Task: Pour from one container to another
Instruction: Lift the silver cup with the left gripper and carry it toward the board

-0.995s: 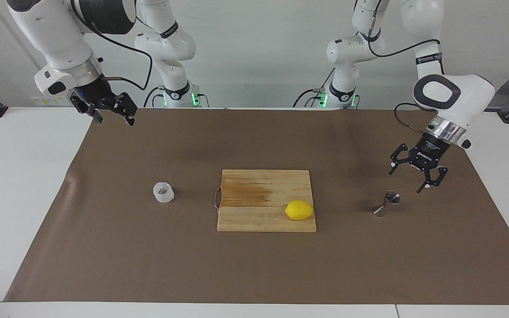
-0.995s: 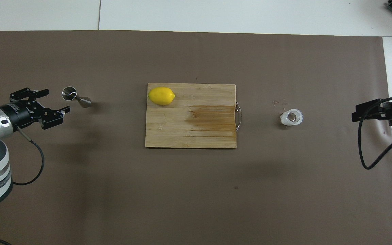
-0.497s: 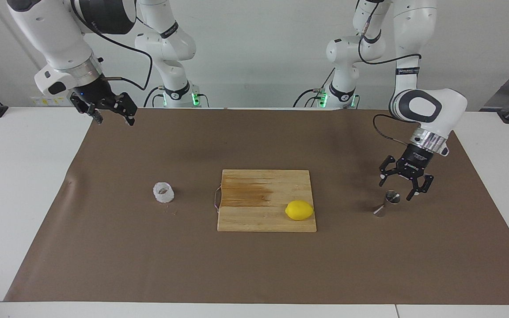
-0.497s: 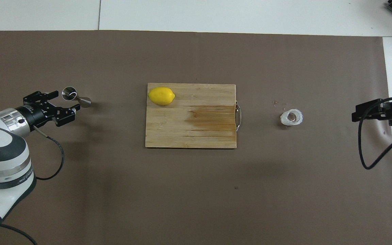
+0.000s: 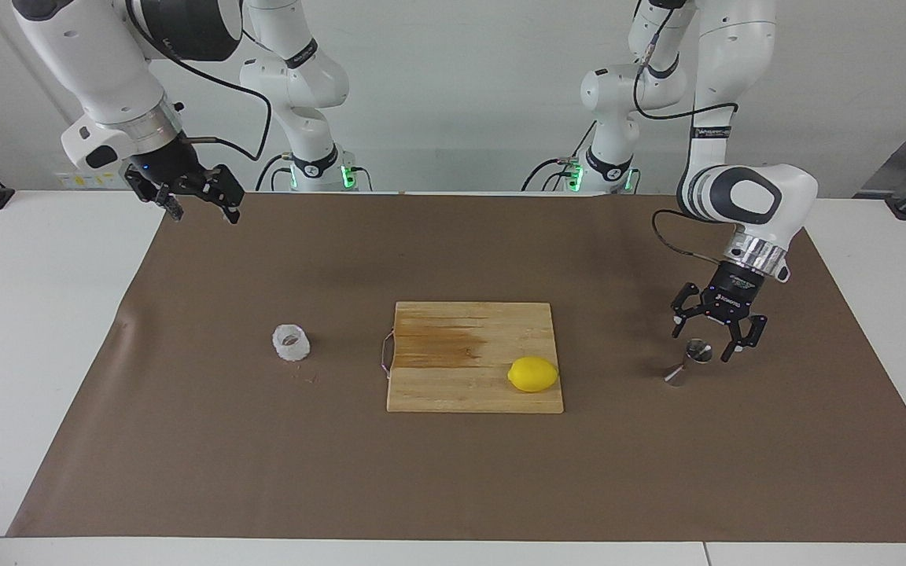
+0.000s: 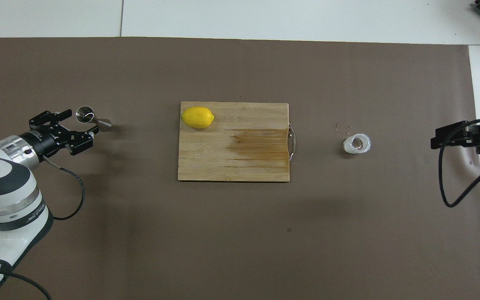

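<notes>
The steel jigger (image 5: 687, 364) (image 6: 93, 119) stands on the brown mat toward the left arm's end of the table. My left gripper (image 5: 702, 347) (image 6: 83, 122) is open and low over it, one finger on each side of its upper cone, not closed on it. The white bumpy cup (image 5: 291, 343) (image 6: 357, 144) sits on the mat toward the right arm's end, with a few crumbs beside it. My right gripper (image 5: 203, 212) (image 6: 435, 141) is open and empty. It waits in the air over the mat's edge at the right arm's end.
A wooden cutting board (image 5: 453, 354) (image 6: 231, 162) with a dark stain and a wire handle lies at the middle of the mat. A yellow lemon (image 5: 533, 374) (image 6: 198, 117) rests on its corner farthest from the robots, toward the jigger.
My left gripper has come down and moved in toward the jigger, and its fingers now straddle the jigger's top. The right arm, cup, lemon and board have not moved.
</notes>
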